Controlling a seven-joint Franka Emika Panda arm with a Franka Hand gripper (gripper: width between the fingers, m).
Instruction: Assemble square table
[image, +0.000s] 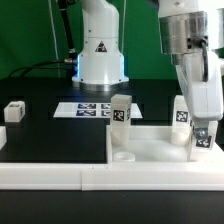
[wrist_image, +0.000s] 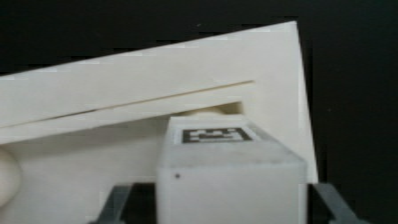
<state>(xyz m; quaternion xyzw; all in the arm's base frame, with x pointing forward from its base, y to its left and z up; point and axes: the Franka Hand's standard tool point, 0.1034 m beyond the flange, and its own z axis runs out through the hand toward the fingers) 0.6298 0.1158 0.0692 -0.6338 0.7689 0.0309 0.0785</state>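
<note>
The white square slab (image: 150, 146) lies flat on the black table, near the front. Two white tagged legs stand upright on its far corners, one toward the exterior view's left (image: 121, 112) and one toward its right (image: 182, 110). My gripper (image: 203, 132) is at the slab's near corner on the exterior view's right, shut on a third leg (image: 203, 142) held upright there. In the wrist view that leg (wrist_image: 231, 165) fills the space between my fingers (wrist_image: 128, 205), with its tag facing up and the slab (wrist_image: 160, 80) behind it. A fourth leg (image: 14, 111) lies loose on the table at the exterior view's far left.
The marker board (image: 92, 108) lies behind the slab, in front of the robot base (image: 100, 55). A long white border rail (image: 90, 176) runs along the table's front edge and up the exterior view's left side. A round socket (image: 120, 155) shows on the slab's near corner.
</note>
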